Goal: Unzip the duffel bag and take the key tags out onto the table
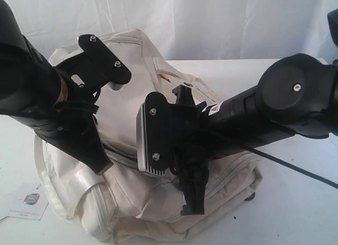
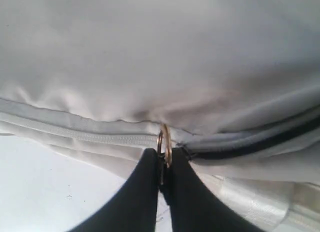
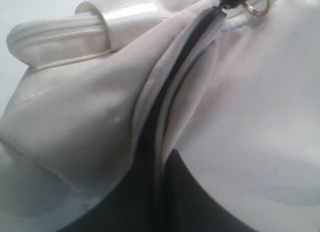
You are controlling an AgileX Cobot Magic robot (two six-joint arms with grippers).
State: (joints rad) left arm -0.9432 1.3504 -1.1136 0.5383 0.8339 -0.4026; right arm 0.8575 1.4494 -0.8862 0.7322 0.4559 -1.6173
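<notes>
The cream duffel bag (image 1: pixel 129 113) lies on the white table (image 1: pixel 296 208), with both arms over it. My left gripper (image 2: pixel 164 154) (image 1: pixel 103 168) is shut on the metal ring of the zip pull (image 2: pixel 165 141) at the bag's left side. Beyond the pull the zip gapes a little, showing a dark slit (image 2: pixel 260 144). My right gripper (image 3: pixel 159 157) (image 1: pixel 193 205) is shut on the edge of that opened zip (image 3: pixel 175 77), with the pale zip tape pinched between its fingers. The same ring (image 3: pixel 256 8) shows at the slit's far end. The key tags are hidden.
A small white card with a coloured logo (image 1: pixel 29 200) lies on the table left of the bag. A shiny white strap (image 3: pixel 125 12) crosses the bag's end. A black cable (image 1: pixel 296 168) trails from the right arm across the table. A white backdrop stands behind.
</notes>
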